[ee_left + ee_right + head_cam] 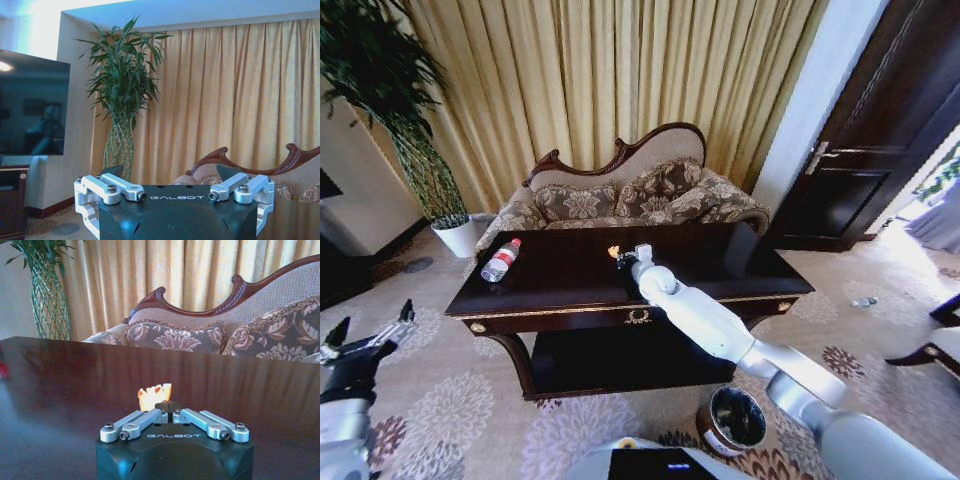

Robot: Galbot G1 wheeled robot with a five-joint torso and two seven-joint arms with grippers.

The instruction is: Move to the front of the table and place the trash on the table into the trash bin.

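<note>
Orange scrap (154, 396), dark glossy table (75, 375), floral sofa (620, 200), perhaps red-capped bottle (501, 260).

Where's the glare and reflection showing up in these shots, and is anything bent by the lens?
Head view: the door leans from wide-angle distortion, and daylight washes out the floor at right. Right wrist view: the glossy table mirrors the curtain in streaks behind the orange scrap. Left wrist view: the dark screen carries dim reflections.
</note>
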